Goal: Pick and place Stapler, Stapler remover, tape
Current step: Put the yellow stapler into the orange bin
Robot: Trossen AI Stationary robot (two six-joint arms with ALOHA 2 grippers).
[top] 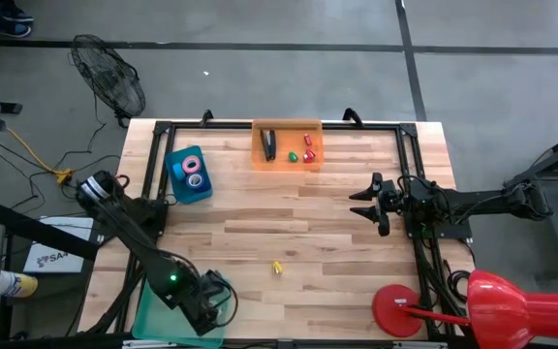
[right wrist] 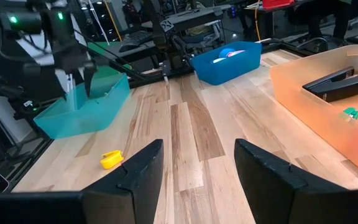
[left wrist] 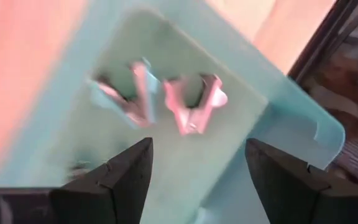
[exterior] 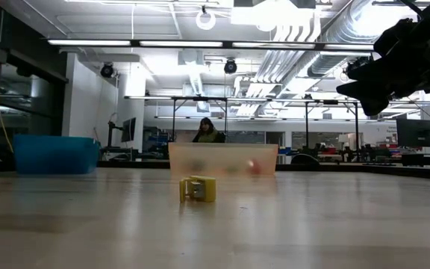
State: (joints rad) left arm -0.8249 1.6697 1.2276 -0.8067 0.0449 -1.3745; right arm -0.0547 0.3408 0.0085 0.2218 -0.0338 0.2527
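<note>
The bench (top: 289,233) is pale wooden planks framed by black rails, standing on a grey floor where a black fan (top: 109,76) lies beyond the far-left corner. A red desk lamp (top: 473,305) sits at the near-right corner. The low view looks into a bright workshop hall with strip lights and ducting, where a person (exterior: 208,131) sits behind the far edge.

The stapler (top: 269,143) is black, slim and wedge-shaped, lying in the orange tray (top: 260,160) at the far middle beside small green and red pieces (top: 301,153). Tape rolls (top: 193,167), pink and blue rings, lie in the blue bin (top: 206,189) at the far left. A small yellow piece (top: 277,267) lies alone on bare planks, near the middle.

The left tool (top: 206,301) hangs over the teal bin (top: 153,315) at the near-left corner. Its wrist view shows what the overhead cannot: fingers (left wrist: 120,177) spread wide with nothing between them, and two silvery claw pieces (left wrist: 160,99), blurred, on the bin floor below. The right tool (top: 364,206) waits above the right side, well apart from everything, its jaws parted and empty. Its wrist view shows the stapler's two arms slightly apart, and the low view shows the yellow piece with a metal part at its front.
</note>
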